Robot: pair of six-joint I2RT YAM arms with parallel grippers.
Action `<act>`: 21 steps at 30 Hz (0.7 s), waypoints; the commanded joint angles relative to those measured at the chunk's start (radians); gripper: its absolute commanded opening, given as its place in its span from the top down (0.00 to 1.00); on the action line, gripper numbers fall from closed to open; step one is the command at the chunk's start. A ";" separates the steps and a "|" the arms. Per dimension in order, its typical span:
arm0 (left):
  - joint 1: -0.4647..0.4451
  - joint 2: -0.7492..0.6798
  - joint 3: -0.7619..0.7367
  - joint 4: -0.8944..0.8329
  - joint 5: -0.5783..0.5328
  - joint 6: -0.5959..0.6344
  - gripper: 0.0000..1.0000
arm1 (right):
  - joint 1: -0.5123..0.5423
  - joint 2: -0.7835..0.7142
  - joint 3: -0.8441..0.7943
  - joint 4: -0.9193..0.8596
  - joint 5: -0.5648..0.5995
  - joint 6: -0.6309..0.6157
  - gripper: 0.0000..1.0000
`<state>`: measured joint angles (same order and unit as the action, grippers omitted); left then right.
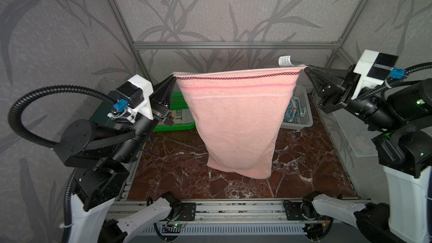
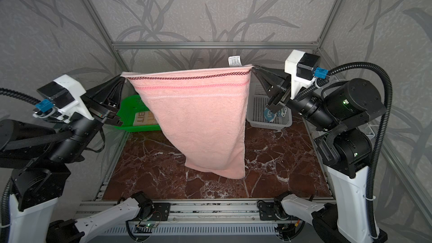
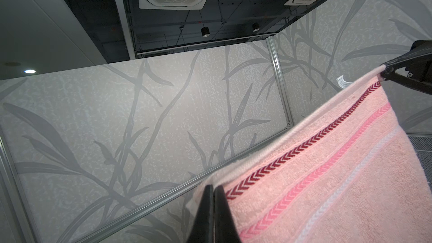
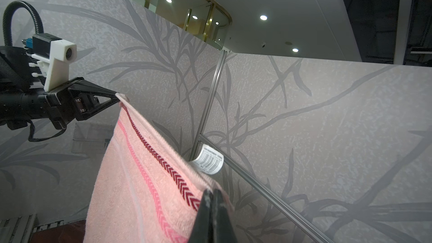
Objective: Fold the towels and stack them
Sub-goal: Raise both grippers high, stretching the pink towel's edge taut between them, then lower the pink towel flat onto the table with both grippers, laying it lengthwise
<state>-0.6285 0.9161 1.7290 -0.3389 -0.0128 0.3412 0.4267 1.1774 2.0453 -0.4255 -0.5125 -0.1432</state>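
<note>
The pink towel (image 1: 236, 118) (image 2: 198, 118) hangs stretched in the air over the table, its lower edge near the marble top. My left gripper (image 1: 174, 78) (image 2: 125, 78) (image 3: 213, 187) is shut on its upper left corner. My right gripper (image 1: 305, 67) (image 2: 253, 67) (image 4: 212, 190) is shut on its upper right corner, next to a white barcode label (image 4: 209, 162). The cream towel with "BIT" letters (image 1: 180, 116) (image 2: 145, 119) lies in the green basket. The teal towel (image 1: 292, 111) (image 2: 271, 115) sits in the white basket, partly hidden.
A green basket (image 1: 177, 104) (image 2: 131, 113) stands at the back left and a white mesh basket (image 1: 304, 111) (image 2: 259, 99) at the back right. The dark marble tabletop (image 1: 182, 171) lies below, with an aluminium frame rail (image 1: 233, 45) behind.
</note>
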 commanded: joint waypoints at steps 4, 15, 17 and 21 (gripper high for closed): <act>0.005 0.065 -0.016 0.081 -0.123 0.089 1.00 | -0.002 0.056 0.022 -0.001 0.107 -0.057 1.00; 0.066 0.318 -0.060 0.206 -0.270 0.189 1.00 | -0.063 0.170 -0.169 0.139 0.238 -0.118 1.00; 0.111 0.373 -0.040 0.218 -0.255 0.163 1.00 | -0.088 0.214 -0.168 0.160 0.233 -0.110 1.00; 0.200 0.497 0.017 0.232 -0.227 0.107 1.00 | -0.139 0.309 -0.156 0.196 0.214 -0.084 1.00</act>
<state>-0.4740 1.3762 1.6871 -0.1753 -0.2405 0.4789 0.3157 1.4574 1.8763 -0.3161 -0.3038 -0.2443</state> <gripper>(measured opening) 0.047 0.047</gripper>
